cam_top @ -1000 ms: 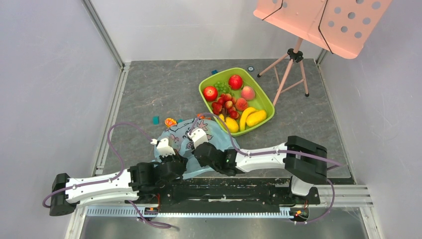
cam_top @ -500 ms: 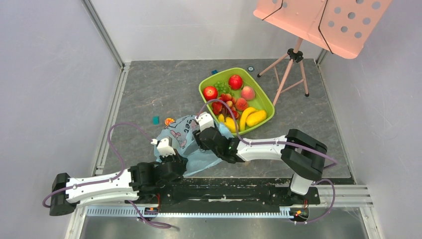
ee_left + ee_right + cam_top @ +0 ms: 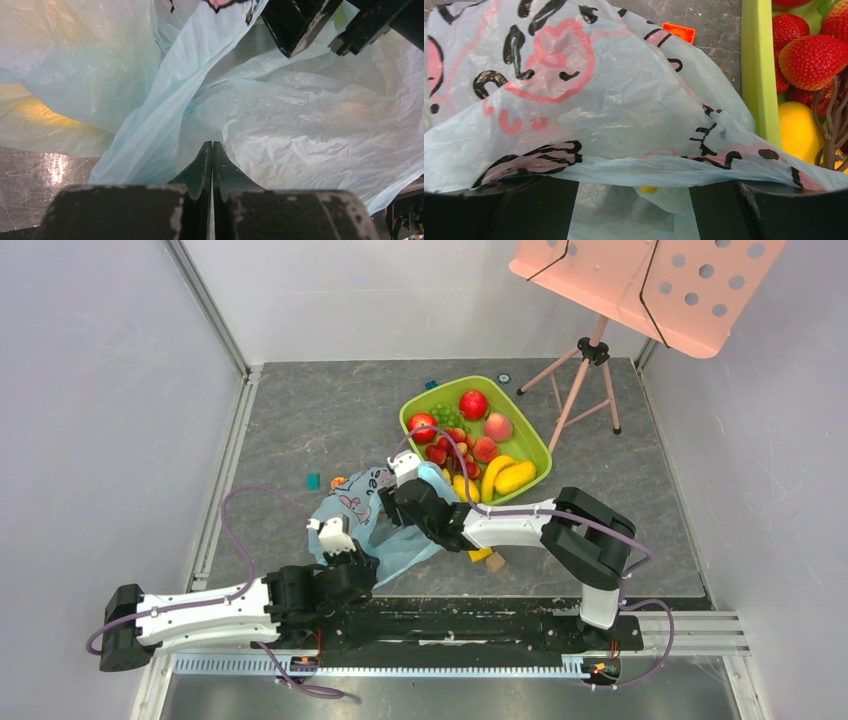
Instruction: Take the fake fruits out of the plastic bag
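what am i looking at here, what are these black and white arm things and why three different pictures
Two robot arms stand at the near edge of a table. The wide picture is from a fixed camera above and behind them; the other two are from a camera on each wrist. On the table lie a thin blue bag and a green tray of toy fruits. The left gripper is shut, pinching the bag. The right gripper is open, bag film draped over it. Something yellow shows through the bag; I cannot tell what.
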`<move>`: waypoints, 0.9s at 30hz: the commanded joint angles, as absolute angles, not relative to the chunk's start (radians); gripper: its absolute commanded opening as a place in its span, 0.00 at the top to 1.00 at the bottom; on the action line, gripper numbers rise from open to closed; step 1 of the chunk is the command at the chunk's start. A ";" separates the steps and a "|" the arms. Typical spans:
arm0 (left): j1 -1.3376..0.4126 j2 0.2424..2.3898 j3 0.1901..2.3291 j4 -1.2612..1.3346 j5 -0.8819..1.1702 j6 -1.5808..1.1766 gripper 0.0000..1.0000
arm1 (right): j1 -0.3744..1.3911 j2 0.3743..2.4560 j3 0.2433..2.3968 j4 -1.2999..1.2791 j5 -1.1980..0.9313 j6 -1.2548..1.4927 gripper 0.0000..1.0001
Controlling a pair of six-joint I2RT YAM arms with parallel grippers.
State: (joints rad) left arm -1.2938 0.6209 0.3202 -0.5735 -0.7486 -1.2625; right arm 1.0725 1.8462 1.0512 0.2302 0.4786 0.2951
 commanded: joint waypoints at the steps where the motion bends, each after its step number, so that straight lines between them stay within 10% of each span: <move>1: -1.299 0.631 0.312 -0.536 -0.767 -1.264 0.98 | 1.031 1.870 1.102 0.263 0.466 0.283 0.24; 19: -1.299 0.631 0.301 -0.517 -0.765 -1.259 0.98 | 0.984 1.855 1.111 0.316 0.303 0.222 0.20; 27: -1.298 0.633 0.295 -0.504 -0.763 -1.257 0.98 | 0.986 1.839 1.079 0.431 0.122 0.231 0.40</move>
State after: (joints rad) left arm -1.2938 0.6285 0.3035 -0.5426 -0.7479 -1.2621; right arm 0.9863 1.8771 1.0817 0.3130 0.2398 0.2348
